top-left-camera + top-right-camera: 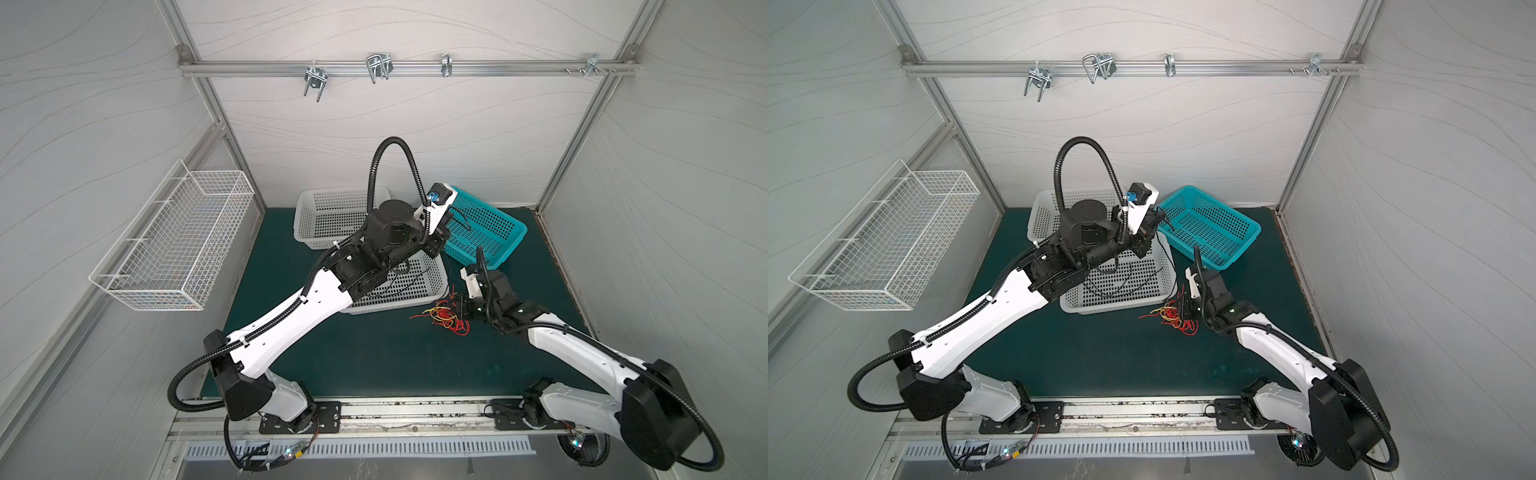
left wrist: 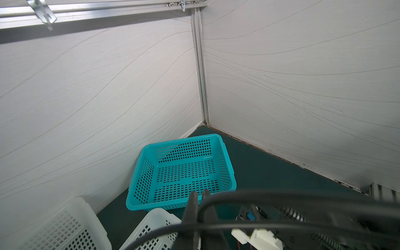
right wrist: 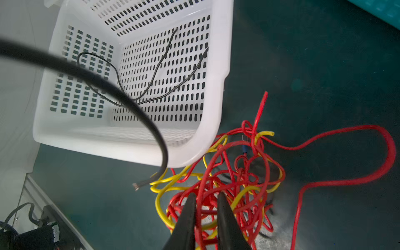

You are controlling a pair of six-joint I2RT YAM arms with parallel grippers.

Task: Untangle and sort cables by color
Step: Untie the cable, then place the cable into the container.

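Right end effector (image 3: 206,195), jaws apart, straddles tangled cables (image 3: 227,188).

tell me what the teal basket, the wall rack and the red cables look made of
Teal basket: moulded plastic, smooth with a slight sheen, slotted walls. Wall rack: thin metal wire grid, likely white-coated. Red cables: glossy, bendy plastic-like insulation; the core is hidden.

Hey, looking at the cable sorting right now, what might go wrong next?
The right gripper straddles tangled red and yellow cables; lifting may drag the whole knot. A thin black cable dangles from the left gripper over the teal basket, though black cables lie in the white basket: possible mis-sort.
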